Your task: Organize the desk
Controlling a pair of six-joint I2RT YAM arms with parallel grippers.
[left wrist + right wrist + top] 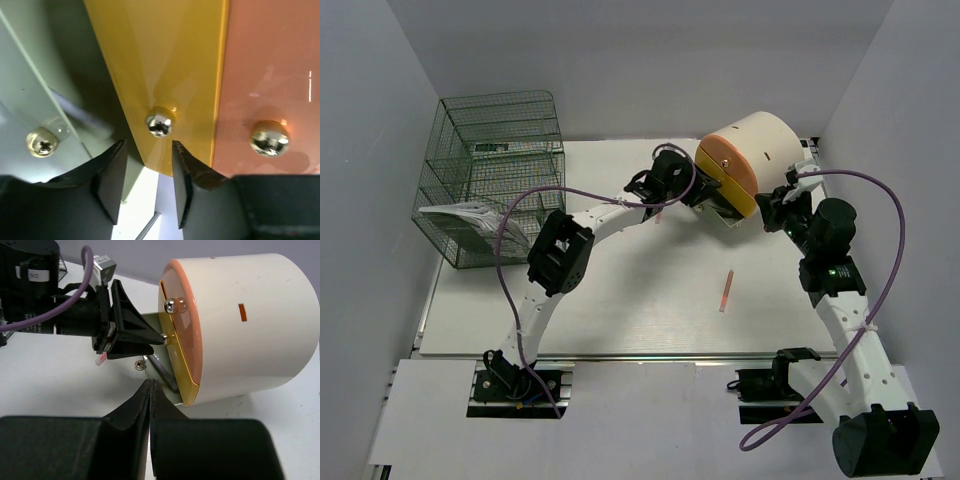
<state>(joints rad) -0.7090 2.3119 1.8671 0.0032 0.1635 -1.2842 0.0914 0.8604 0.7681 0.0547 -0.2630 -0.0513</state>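
The white desk (620, 310) holds a cream cylinder with an orange face (750, 155) lying on its side at the back right. A yellow drawer front (165, 60) with a brass knob (159, 124) stands out from that face. My left gripper (147, 150) is open, its fingertips just short of the knob and either side of the yellow front's lower edge; it also shows in the top view (695, 190) and the right wrist view (150, 337). My right gripper (150, 385) is shut and empty, high over the desk in front of the cylinder (250, 325).
A green wire-mesh rack (490, 175) with papers in it stands at the back left. A pink pen (725, 291) lies on the desk right of centre. Another small pink item (101, 360) lies under my left wrist. Grey walls enclose the desk.
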